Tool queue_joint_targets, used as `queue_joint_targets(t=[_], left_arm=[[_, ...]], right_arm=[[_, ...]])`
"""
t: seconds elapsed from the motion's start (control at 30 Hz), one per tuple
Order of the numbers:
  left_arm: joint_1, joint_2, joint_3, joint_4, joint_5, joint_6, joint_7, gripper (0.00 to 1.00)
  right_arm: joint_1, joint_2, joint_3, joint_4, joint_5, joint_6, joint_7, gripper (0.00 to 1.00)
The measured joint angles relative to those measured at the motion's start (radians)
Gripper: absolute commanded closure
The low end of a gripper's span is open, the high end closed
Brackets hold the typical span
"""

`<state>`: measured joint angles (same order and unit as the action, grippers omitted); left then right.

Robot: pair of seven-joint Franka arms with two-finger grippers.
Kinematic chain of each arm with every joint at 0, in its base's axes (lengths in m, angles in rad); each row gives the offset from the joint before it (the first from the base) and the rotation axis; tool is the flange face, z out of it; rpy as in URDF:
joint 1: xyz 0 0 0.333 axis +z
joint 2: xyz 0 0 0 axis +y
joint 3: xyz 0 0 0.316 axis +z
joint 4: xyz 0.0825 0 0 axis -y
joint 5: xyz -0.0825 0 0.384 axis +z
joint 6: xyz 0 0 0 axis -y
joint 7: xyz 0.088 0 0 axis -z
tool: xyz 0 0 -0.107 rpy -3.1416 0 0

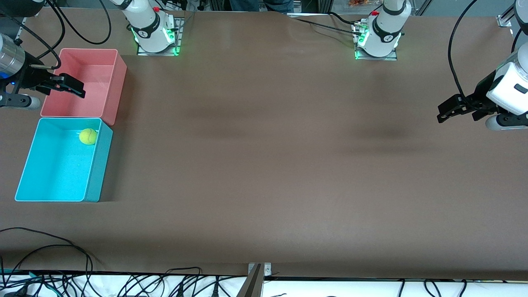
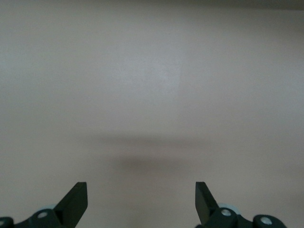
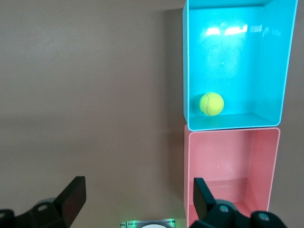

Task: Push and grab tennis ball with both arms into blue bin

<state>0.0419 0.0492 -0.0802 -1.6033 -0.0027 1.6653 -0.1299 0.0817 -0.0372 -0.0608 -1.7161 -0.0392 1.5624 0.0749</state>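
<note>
Ball (image 1: 88, 136) in the blue bin (image 1: 24, 177), and that looks like the job done: it sits on the bin floor tucked into the corner next to the pink bin (image 1: 119, 82), touching or nearly touching the wall there, which is where a rolling ball would naturally come to rest. The pink bin stands against the blue bin's edge, farther from the front camera, and it's empty. Right gripper (image 1: 70, 87) hangs over the pink bin with its fingers spread wide and nothing between them; the right wrist view looks straight down on both bins and confirms the ball lies free. Left gripper (image 1: 453, 108) is well away from the blue bin, over bare table (image 1: 264, 165) at the left arm's end, fingers apart too, holding nothing, and that arm is simply waiting. With both sets of fingers clear of the blue bin, nothing looks likely to knock the ball out. On this showing, no step remains but to pull back.
</note>
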Motion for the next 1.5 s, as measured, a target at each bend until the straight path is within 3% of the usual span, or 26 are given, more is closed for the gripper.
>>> queue_joint_targets(t=[1.5], left_arm=[[-0.001, 0.002, -0.001, 0.0, 0.0, 0.0, 0.0, 0.0]], right_arm=[[0.0, 0.007, -0.003, 0.016, 0.0, 0.025, -0.088, 0.0]])
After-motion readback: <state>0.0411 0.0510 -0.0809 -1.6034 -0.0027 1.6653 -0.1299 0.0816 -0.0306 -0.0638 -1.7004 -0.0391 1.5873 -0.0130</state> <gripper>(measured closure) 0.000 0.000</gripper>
